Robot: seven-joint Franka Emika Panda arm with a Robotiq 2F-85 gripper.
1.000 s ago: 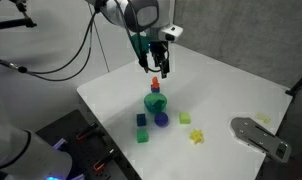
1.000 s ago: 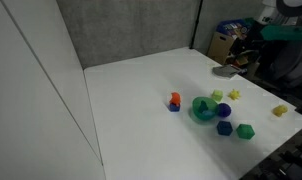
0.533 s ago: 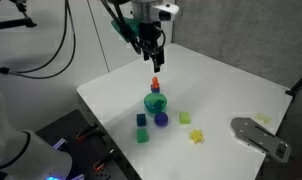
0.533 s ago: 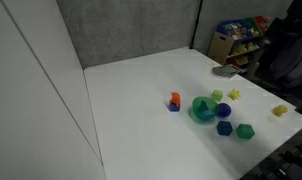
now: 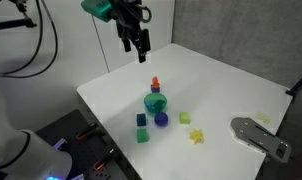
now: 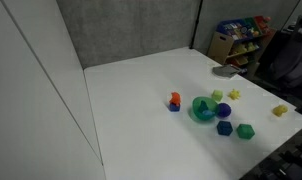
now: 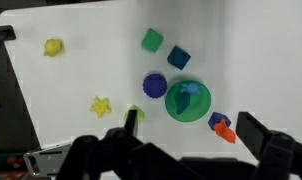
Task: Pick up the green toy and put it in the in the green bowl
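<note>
Since half a second ago the gripper (image 5: 139, 45) has climbed higher and drifted farther from the green bowl (image 5: 156, 104), and it now hangs well above and behind the bowl. Its fingers (image 7: 254, 131) stand wide apart in the wrist view with nothing between them. The blue toy (image 7: 186, 97) lies inside the bowl, as it did before, and none of the other pieces has shifted.

A purple ball (image 5: 162, 119) sits just beside the bowl. An orange piece on a blue block (image 5: 155, 84) sits close on the bowl's opposite side. A blue cube (image 5: 142, 120) and a bright green cube (image 5: 144, 134) lie a little beyond the ball. A pale lime block (image 5: 185, 118) and a yellow star (image 5: 197, 136) are near the bowl.

All of this rests on a white table (image 5: 221, 80), where a grey metal part (image 5: 261, 136) lies well apart from the bowl. Behind the table stands a grey wall panel (image 6: 131, 30), with a shelf of colourful items (image 6: 241, 35) to one side.
</note>
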